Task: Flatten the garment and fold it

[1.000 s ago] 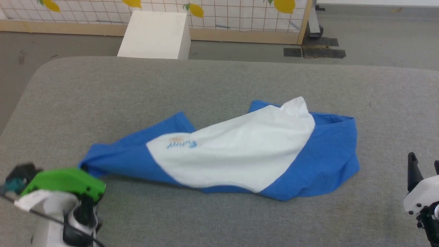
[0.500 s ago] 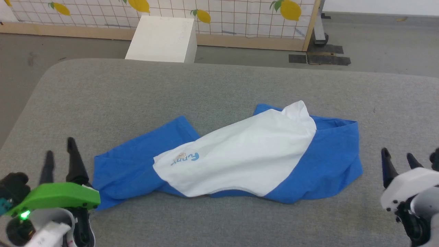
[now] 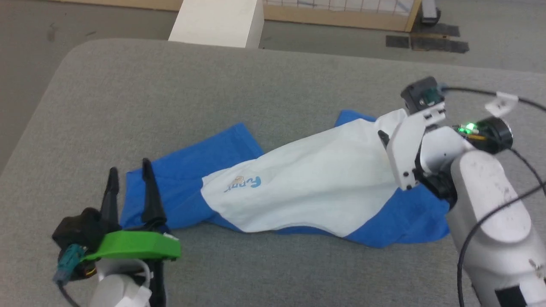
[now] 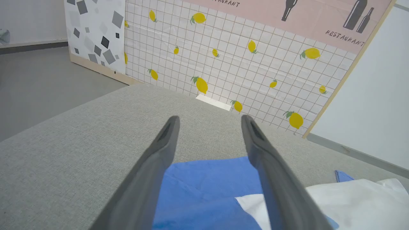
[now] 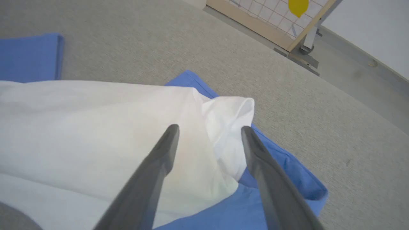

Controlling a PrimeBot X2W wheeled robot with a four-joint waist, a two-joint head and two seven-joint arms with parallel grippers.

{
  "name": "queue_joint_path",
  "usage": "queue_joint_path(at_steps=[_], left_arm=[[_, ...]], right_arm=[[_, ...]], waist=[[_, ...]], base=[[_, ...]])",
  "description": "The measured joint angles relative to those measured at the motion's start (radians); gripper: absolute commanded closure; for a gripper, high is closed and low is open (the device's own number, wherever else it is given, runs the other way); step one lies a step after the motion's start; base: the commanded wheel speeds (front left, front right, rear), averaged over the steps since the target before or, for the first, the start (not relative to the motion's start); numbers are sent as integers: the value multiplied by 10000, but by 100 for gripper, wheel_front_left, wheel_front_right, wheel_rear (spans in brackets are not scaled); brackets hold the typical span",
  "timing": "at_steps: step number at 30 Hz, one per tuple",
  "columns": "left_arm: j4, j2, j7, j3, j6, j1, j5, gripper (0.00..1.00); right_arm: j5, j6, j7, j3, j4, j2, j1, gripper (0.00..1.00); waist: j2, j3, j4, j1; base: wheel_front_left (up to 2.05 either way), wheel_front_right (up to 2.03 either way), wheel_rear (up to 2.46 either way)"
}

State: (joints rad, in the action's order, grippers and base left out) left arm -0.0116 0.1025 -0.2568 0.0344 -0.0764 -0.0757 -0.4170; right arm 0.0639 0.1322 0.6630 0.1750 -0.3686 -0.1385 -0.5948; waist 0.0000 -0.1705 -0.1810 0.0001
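Garment: soft cotton tee, by the look light and limp, likely to sag and drag rather than keep a shape. Best taken by pinching an edge: a sleeve cuff, a hem corner or a shoulder seam, ideally two points at once, then drawn taut. No fragility to fear, only bunching. Nearest, toward the near-left corner of the grey padded surface, left gripper: fingers spread wide, no cloth pinched, poised over the blue left end of the tee. Next out, the tee itself, stretched in a crumpled diagonal across the middle of the surface, from near-left toward the right edge. White body on top, small blue lettering with a tan mark on the chest, royal-blue sleeves and shoulders spilling out beneath at both ends, far from flat. Farther along, at the right end, right gripper: fingers spread too, straddling a raised white fold, nothing clamped; contact with the fabric impossible to tell. Beyond the far edge, grey floor, a white box and a lemon-printed panel.
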Motion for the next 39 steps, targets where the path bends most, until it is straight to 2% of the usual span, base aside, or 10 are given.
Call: queue_joint_path(at_steps=[11,12,13,14,15,26,30,31,32,39], left_arm=[[-449,-435,-2,318,545,-735,219,0],[-466,-451,-2,334,577,-736,219,0],[-479,-454,-2,349,581,-736,219,0],[-506,-458,-2,370,587,-737,219,0],[-522,-462,-2,389,594,-742,219,0],[-479,-489,-2,805,564,-987,-17,0],[-493,-489,-2,871,516,-1016,-71,0],[-500,-489,-2,863,483,-1016,-73,0],[-502,-489,-2,838,476,-1015,-71,0],[-619,-495,-2,639,477,-863,-40,0]], right_arm=[[489,-8,1916,2127,-2303,-853,-1427,0],[708,-6,2105,2265,-2314,-968,-1548,11],[890,-6,2174,2303,-2303,-1053,-1631,63],[1030,-4,2140,2314,-2261,-1168,-1685,90],[1057,-4,2033,2343,-2215,-1271,-1719,100],[299,0,-1135,336,-2441,-982,-3428,100],[-105,0,-1425,-58,-2955,-717,-3788,100],[-123,0,-1528,-100,-3053,-625,-3788,71],[-123,0,-1708,-159,-3101,-537,-3782,0],[244,0,-3016,-798,-2880,-324,-3050,0]], waist=[[0,-1064,-1036,0],[0,-1121,-1120,0],[0,-1161,-1181,0],[0,-1206,-1251,0],[0,-1242,-1304,0],[0,-1653,-1764,0],[0,-1771,-1899,0],[0,-1782,-1912,0],[0,-1776,-1906,0],[0,-1339,-1743,-1]], base=[[0,0,0],[0,0,0],[0,0,0],[0,0,0],[0,0,0],[0,0,0],[0,0,0],[0,0,0],[0,0,0],[0,0,0]])
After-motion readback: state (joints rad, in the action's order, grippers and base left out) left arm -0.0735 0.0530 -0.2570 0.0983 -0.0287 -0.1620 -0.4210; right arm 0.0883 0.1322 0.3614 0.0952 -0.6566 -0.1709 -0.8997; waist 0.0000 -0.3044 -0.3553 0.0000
